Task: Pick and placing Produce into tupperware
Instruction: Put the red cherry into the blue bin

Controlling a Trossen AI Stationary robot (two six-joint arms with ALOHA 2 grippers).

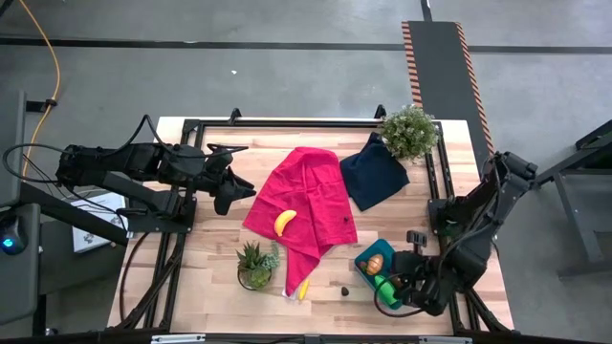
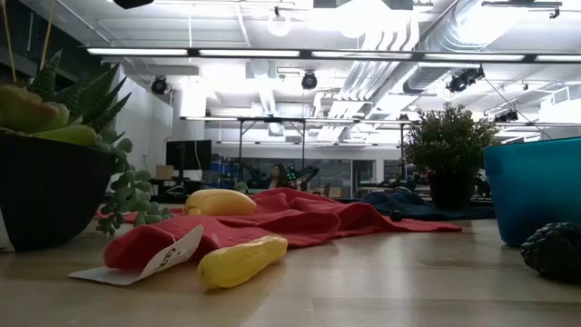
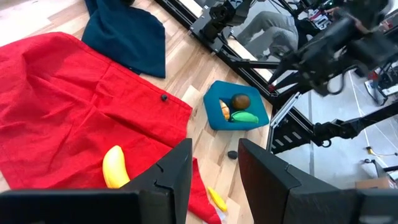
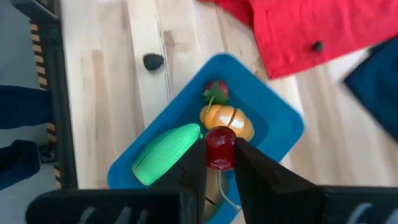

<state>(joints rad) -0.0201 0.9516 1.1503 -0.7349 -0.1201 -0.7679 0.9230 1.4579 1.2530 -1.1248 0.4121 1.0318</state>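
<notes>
Red piece pinched, apparently, by right tool above tupperware.

The left tool fills the bottom of the frame, its dark fingers apart with nothing between them. A yellow toy banana lies on the crumpled red cloth at left. Right of centre, the teal rectangular plastic tub sits on the wooden desk, holding brown, orange and green pieces.
</notes>
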